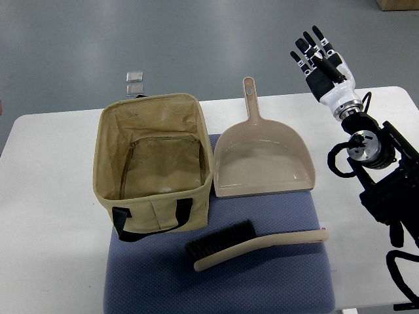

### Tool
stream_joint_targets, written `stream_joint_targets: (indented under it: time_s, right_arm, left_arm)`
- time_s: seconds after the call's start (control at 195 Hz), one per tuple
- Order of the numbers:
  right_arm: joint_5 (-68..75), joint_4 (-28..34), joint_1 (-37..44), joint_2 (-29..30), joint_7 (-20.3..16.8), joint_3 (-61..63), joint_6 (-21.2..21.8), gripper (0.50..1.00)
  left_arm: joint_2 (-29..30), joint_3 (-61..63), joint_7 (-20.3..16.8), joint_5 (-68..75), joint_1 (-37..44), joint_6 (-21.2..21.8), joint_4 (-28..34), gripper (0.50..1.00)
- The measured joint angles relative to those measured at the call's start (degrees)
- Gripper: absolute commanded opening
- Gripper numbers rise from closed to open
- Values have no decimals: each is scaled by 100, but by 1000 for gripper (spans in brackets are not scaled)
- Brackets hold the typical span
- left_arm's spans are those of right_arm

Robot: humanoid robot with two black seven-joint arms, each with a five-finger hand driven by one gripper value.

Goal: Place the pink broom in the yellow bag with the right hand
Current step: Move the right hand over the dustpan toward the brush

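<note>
A pale pink hand broom (262,243) with black bristles lies flat on the blue-grey mat (288,281), handle pointing right, in front of the bag. The yellow fabric bag (152,163) with black handles stands open and empty at centre left. My right hand (317,53) is raised at the upper right, beyond the table's far edge, fingers spread and holding nothing. It is well away from the broom. The left arm is out of view.
A matching pale pink dustpan (262,157) lies right of the bag, handle pointing away. The white table (46,216) carries the mat. Two small clear squares (135,82) sit on the grey floor behind the bag.
</note>
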Motion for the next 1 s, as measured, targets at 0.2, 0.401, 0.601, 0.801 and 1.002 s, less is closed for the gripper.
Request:
stream_joint_targets:
  time_s: [0.2, 0.401, 0.601, 0.801, 1.002]
  right_arm:
    - [0, 0, 15, 0, 0, 0, 3, 928]
    - [-60, 42, 42, -23, 2, -63, 1, 928]
    - [-356, 66, 93, -407, -25, -395, 112, 928]
    - [-1349, 179, 441, -1173, -480, -1395, 132, 928]
    - [-2256, 676, 947, -2127, -841, -2360, 489, 928]
  left_arm:
    - [0, 3, 31, -2, 0, 0, -3, 1000]
    - [0, -15, 31, -12, 0, 0, -3, 1000]
    - [0, 13, 27, -12, 6, -27, -73, 1000]
    - [0, 30, 27, -2, 9, -97, -127, 1000]
    - [0, 35, 28, 4, 9, -103, -266, 1000]
